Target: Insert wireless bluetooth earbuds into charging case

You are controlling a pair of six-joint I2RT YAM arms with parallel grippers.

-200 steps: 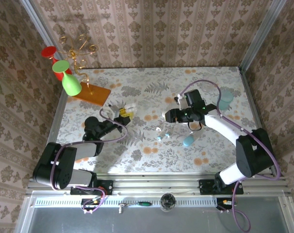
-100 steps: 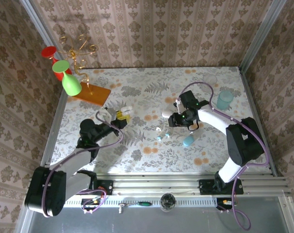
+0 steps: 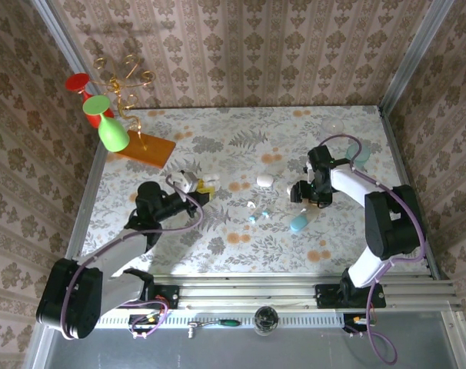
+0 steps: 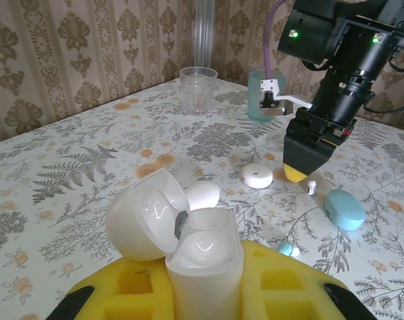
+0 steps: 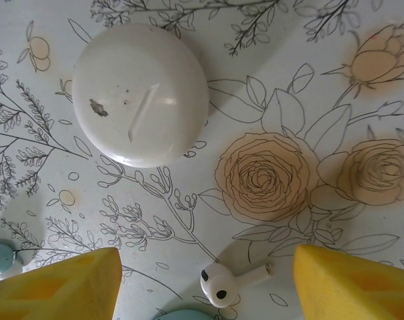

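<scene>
The left gripper (image 4: 205,283) is clenched on the charging case (image 4: 203,257), whose lid stands open. The right gripper (image 5: 209,280) hangs released over the table (image 5: 289,80). A plain white earbud (image 5: 219,283) lies between its yellow pads (image 5: 62,283), with a round disc (image 5: 141,93) beyond. The teal-tipped earbuds (image 3: 257,217) lie on the table between the arms, near a light-blue capsule (image 3: 298,224).

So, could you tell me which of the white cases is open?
The charging case in the left claw: its lid is flipped back; the round white case on the table is shut.
</scene>
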